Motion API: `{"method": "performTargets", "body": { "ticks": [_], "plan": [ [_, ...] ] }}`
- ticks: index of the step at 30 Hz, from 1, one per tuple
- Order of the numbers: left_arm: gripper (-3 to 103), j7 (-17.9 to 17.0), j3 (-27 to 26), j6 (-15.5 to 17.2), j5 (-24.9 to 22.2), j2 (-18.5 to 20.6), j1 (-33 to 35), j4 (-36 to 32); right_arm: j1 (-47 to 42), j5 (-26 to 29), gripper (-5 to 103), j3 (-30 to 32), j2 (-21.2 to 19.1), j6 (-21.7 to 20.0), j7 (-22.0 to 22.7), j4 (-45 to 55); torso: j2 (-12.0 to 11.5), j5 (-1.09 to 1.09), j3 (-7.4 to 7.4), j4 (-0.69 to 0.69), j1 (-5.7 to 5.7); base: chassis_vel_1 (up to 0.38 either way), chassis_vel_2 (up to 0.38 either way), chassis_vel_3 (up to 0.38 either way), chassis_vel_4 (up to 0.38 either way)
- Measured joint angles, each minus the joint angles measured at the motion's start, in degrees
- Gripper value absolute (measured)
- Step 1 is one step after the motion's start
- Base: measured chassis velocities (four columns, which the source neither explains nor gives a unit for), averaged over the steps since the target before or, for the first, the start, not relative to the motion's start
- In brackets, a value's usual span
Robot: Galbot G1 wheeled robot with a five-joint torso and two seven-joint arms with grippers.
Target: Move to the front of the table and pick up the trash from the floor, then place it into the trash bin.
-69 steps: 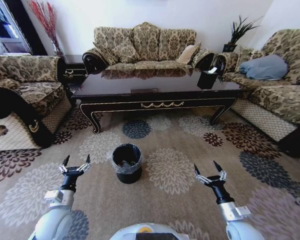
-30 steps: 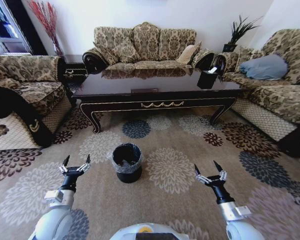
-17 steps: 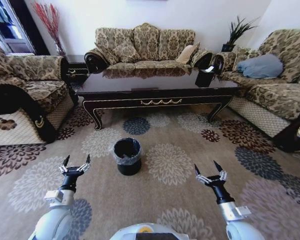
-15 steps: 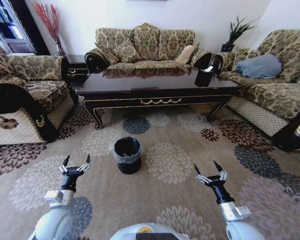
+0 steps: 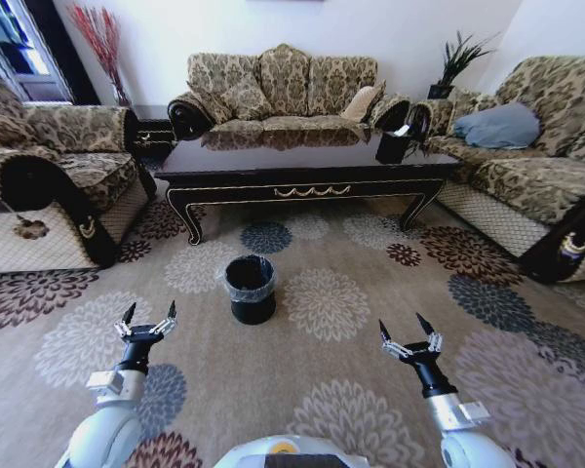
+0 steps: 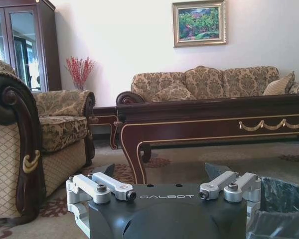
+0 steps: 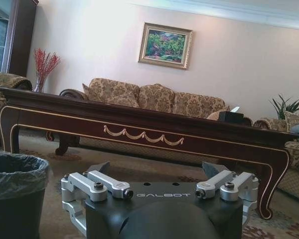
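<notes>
The long dark table [image 5: 302,161] stands ahead of me in front of the back sofa, and the flowered carpet floor [image 5: 331,375] spreads out before it. The black bin [image 5: 251,290] with its bag liner stands on the carpet between me and the table, slightly left of centre. My left gripper [image 5: 150,312] and right gripper [image 5: 402,326] hang low at either side, both open and holding nothing. The left wrist view shows the left gripper [image 6: 159,172], the table [image 6: 214,124] and the bin [image 6: 284,199] close by. The right wrist view shows the right gripper [image 7: 157,169] and the bin [image 7: 15,199]. The trash is out of view.
Patterned sofas flank the carpet on the left [image 5: 49,185], at the back [image 5: 283,93] and on the right [image 5: 536,166]. A small black box [image 5: 392,146] sits on the table's right end. A dark side table [image 5: 151,136] stands in the back left corner.
The whole head view has shifted: table and bin now look farther off and more carpet shows in front, so the camera has moved back. Both arms keep the same pose, grippers open.
</notes>
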Motion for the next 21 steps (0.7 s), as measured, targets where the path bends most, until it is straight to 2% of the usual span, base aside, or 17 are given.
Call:
{"method": "performTargets", "body": {
  "ticks": [21],
  "plan": [
    [100,0.0,0.0,0.0,0.0,0.0,0.0,0.0,0.0,0.0,100,0.0,0.0,0.0,0.0,0.0,0.0,0.0,0.0,0.0,0.0,0.159,-0.157,-0.154,0.161]
  ]
}}
